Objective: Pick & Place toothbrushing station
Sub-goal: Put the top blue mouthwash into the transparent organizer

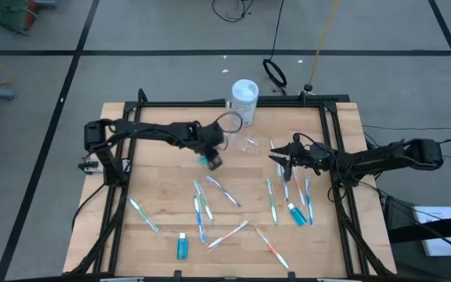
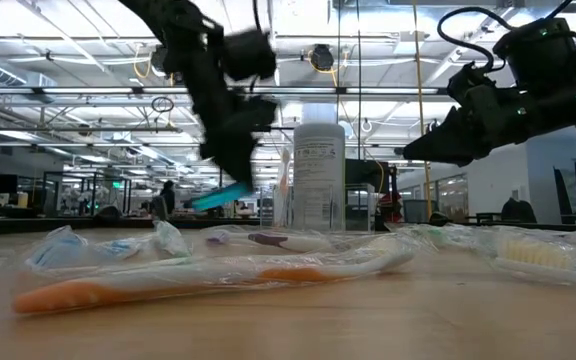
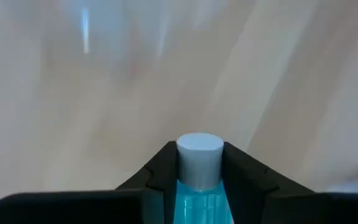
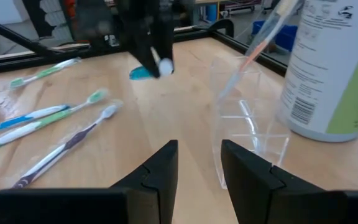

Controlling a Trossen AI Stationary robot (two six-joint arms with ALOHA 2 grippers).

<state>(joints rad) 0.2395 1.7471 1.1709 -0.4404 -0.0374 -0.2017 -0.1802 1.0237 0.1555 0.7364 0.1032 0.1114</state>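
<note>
The clear plastic holder stands on its base on the table, just in front of a tall white-capped container. In the right wrist view the holder has a wrapped toothbrush slanting up from it. My left gripper is to the left of the holder, shut on a small blue bottle above the table. My right gripper is open and empty, just right of the holder; its fingertips stand short of the holder without touching it. My left gripper pinches the small blue bottle between its two fingers on the white cap. The body sticks out from the fingertips. The fingers point down at a slant. The bottle is tilted and lifted clear of the table.
Several wrapped toothbrushes lie scattered over the near half of the table. Two more blue bottles lie there, one near the front and one at the right. A black frame rail runs around the table.
</note>
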